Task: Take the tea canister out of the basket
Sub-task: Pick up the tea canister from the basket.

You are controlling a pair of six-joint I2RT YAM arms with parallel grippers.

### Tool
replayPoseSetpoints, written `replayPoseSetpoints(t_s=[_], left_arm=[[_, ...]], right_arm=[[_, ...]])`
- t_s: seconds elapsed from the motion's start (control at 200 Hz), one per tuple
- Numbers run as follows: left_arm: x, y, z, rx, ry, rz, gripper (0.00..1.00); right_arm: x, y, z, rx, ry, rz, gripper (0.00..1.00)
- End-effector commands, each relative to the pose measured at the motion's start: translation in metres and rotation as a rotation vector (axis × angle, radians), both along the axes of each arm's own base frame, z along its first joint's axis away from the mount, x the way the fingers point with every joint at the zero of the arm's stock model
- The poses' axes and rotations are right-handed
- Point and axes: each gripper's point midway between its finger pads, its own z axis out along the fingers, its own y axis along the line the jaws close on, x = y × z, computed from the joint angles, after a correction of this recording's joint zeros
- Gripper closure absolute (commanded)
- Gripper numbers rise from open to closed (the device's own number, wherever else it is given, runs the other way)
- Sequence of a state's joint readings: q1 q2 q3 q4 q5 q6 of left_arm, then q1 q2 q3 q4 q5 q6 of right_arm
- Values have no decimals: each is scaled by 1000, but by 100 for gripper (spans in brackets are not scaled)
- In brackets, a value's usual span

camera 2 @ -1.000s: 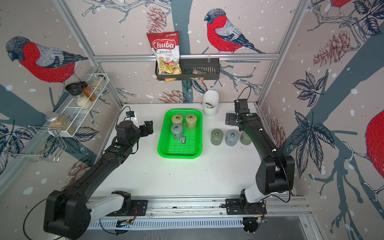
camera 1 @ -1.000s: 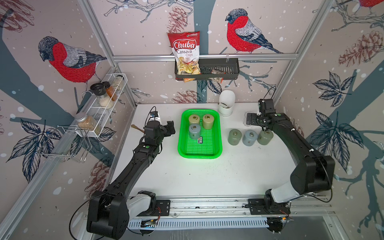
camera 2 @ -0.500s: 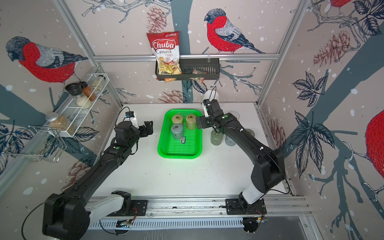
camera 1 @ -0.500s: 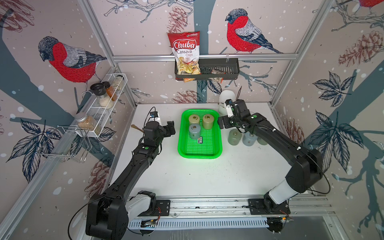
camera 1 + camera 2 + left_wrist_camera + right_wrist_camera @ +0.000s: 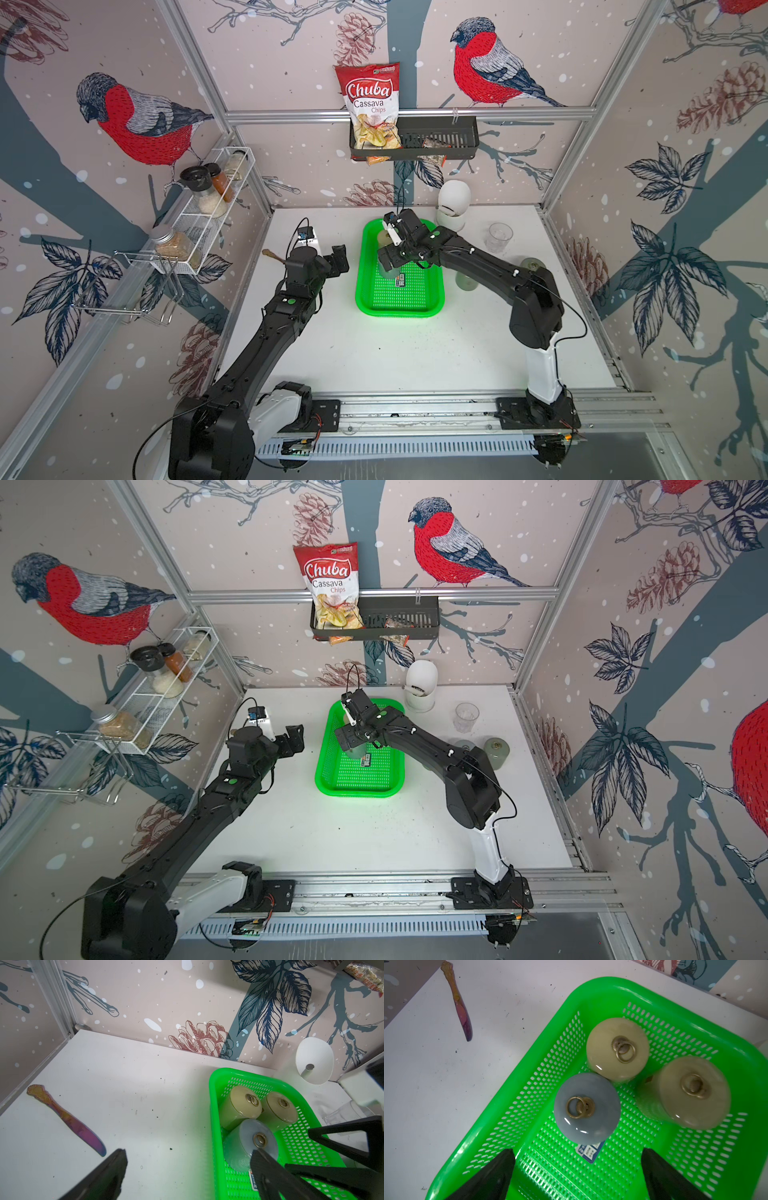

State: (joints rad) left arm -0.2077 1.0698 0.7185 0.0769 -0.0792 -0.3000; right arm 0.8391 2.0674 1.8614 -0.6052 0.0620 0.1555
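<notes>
Nearest, at the basket [image 5: 399, 312]'s lower end in both top views, only bare mesh and a small label [image 5: 590, 1152]. Left of the rim, left jaws apart and empty, parked clear so as not to crowd the reach. Over the basket's middle, right jaws spread wide and empty, lined up on the grey canister [image 5: 587, 1108], likely the pick, being foremost and open on three sides. Stands upright inside the basket, just beside a cream canister [image 5: 617, 1049], with a second cream canister [image 5: 685, 1093] apart. Calls for a side grip on the body without nudging either. Further right on the table [image 5: 374, 357], a green canister [image 5: 496, 752] already out.
</notes>
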Motion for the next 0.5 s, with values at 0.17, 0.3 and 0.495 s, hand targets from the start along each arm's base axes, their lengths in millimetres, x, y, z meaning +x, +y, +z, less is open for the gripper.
replayPoseSetpoints(t_s=[0.17,0.3,0.495], left_arm=[[-1,2,-4,4,9,14,3],[-1,2,-6,5,13,13,3],[0,2,-7,9,14,14,3]], right_arm=[[12,11,-33,-77,57,-46,0],[16,13,-43,-95,63,-59,0],[20,12,-64,-135,87,-71,0]])
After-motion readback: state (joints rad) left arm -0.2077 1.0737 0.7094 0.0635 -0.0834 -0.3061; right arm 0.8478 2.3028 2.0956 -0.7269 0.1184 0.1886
